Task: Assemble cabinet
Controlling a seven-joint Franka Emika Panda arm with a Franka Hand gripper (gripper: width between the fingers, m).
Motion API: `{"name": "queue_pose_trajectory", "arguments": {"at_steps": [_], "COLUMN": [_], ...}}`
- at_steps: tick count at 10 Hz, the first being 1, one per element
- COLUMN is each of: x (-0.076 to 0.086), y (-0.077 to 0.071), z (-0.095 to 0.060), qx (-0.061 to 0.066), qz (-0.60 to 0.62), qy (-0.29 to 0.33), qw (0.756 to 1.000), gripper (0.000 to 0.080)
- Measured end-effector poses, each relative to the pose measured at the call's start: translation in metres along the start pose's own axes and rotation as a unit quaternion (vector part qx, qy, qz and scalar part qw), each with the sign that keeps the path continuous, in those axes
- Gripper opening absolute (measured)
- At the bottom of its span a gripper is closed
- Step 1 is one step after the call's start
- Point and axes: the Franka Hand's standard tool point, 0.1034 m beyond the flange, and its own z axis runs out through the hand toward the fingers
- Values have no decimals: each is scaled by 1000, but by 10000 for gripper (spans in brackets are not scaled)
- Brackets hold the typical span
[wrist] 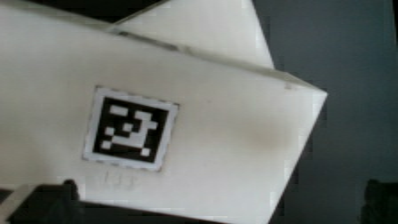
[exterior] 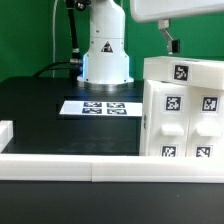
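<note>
The cabinet (exterior: 186, 122) is a large white box with black-and-white tags, standing at the exterior view's right on the black table. A smaller tagged white panel (exterior: 182, 70) sits on top of it. My gripper (exterior: 171, 43) hangs just above that top panel and does not touch it. In the wrist view the top panel's tagged white upper side fills most of the picture. My gripper (wrist: 214, 205) has its two dark fingertips (wrist: 50, 200) far apart at either side, open and holding nothing.
The white robot base (exterior: 105, 55) stands at the back centre. The marker board (exterior: 100, 106) lies flat in front of it. A low white wall (exterior: 70, 165) runs along the table's front and left edge. A green backdrop is behind.
</note>
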Motion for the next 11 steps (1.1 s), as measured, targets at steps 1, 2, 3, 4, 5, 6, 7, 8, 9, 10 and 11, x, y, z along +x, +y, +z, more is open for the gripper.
{"name": "queue_pose_trajectory", "arguments": {"at_steps": [1, 2, 3, 4, 5, 6, 7, 8, 9, 10, 11], "x": [-4, -9, -14, -15, -14, -13, -12, -11, -9, -7, -7], "y": [0, 0, 0, 0, 1, 4, 7, 10, 10, 12, 13], "z": [2, 7, 12, 12, 11, 12, 12, 11, 10, 11, 14], "qx": [-5, -8, -11, -11, -15, -19, -21, -30, -38, -43, -50], "qz": [-74, -138, -207, -230, -276, -321, -359, -415, -462, -509, -544], "qy": [-10, -22, -35, -38, -32, -34, -36, -39, -41, -48, -57], "qw": [997, 990, 978, 972, 960, 946, 932, 908, 885, 858, 835], "gripper": [797, 797, 797, 797, 797, 797, 797, 797, 797, 797, 797]}}
